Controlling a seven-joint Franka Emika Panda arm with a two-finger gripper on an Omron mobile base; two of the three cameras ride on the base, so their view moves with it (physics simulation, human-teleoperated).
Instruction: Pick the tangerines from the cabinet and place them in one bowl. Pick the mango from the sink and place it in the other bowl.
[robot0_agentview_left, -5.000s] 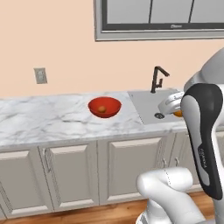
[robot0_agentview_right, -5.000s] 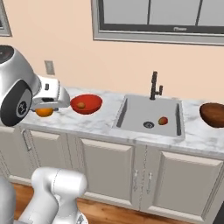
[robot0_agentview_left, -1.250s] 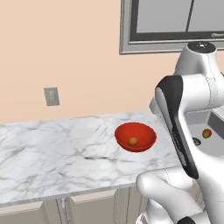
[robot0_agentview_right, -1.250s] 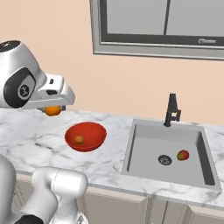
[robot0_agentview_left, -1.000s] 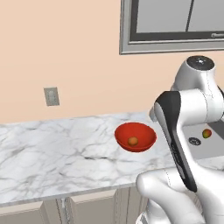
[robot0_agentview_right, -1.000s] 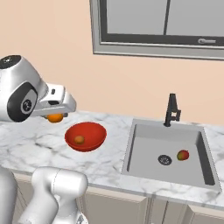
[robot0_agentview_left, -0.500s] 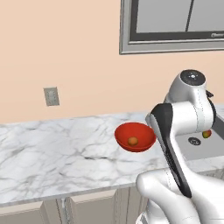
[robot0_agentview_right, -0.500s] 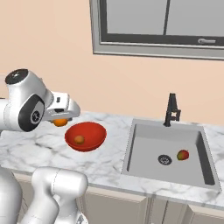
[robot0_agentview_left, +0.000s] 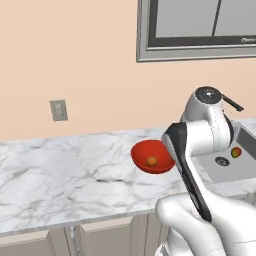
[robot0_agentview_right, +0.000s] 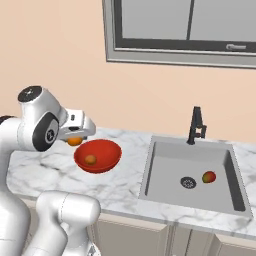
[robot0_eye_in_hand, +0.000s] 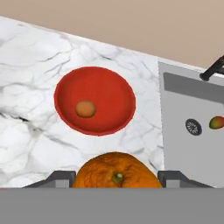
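The claw is clamped on a tangerine, holding it well up in the air on the near side of the red bowl on the marble desk. A second tangerine lies inside that bowl. To the right, the mango rests on the sink floor beside the drain, below the black faucet.

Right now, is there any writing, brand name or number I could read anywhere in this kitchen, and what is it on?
No readable text anywhere.
Window frame: a small pale mark on the lower right of the frame, too small and blurred to read.
Red bowl, held tangerine, tangerine in the bowl, mango, sink, faucet, wall outlet: no lettering.
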